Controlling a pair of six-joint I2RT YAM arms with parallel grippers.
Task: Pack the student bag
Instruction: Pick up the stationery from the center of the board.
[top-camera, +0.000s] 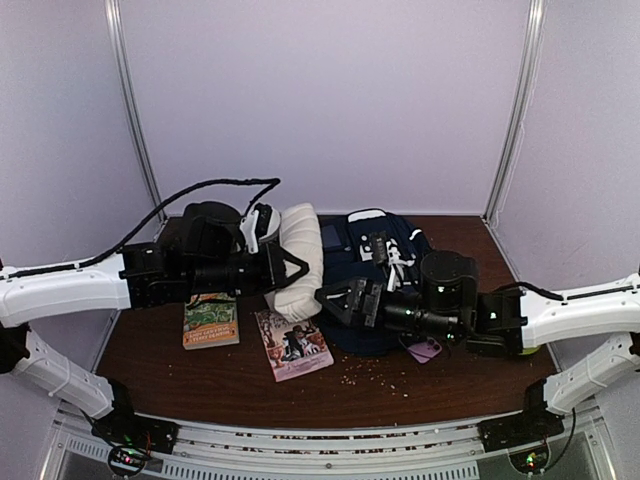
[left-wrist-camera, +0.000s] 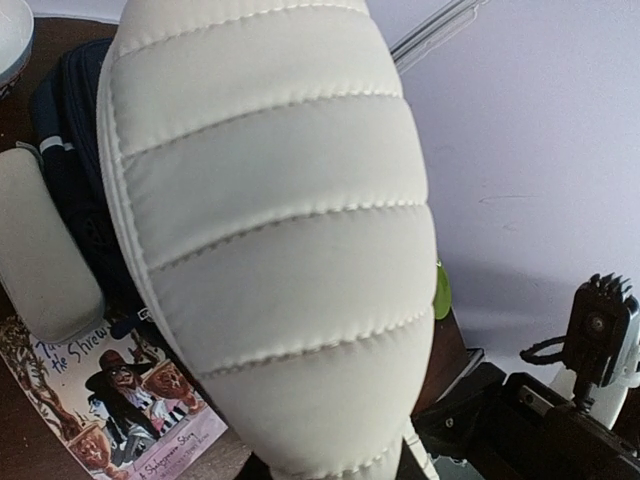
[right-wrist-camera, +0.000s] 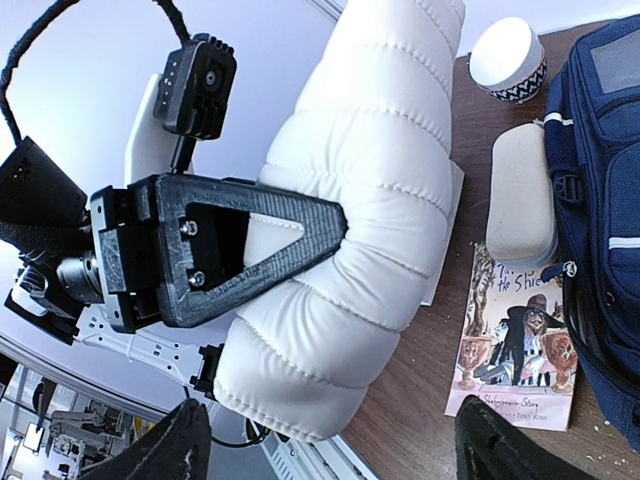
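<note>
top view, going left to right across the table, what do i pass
green book → shakespeare book → bag; the white pouch overlaps the second book, so it is left out

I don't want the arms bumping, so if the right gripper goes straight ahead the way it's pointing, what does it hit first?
Most likely the white quilted pouch clamped in the left gripper: it fills the line ahead of the right gripper. Nothing shows between them, though depth is unclear.
</note>
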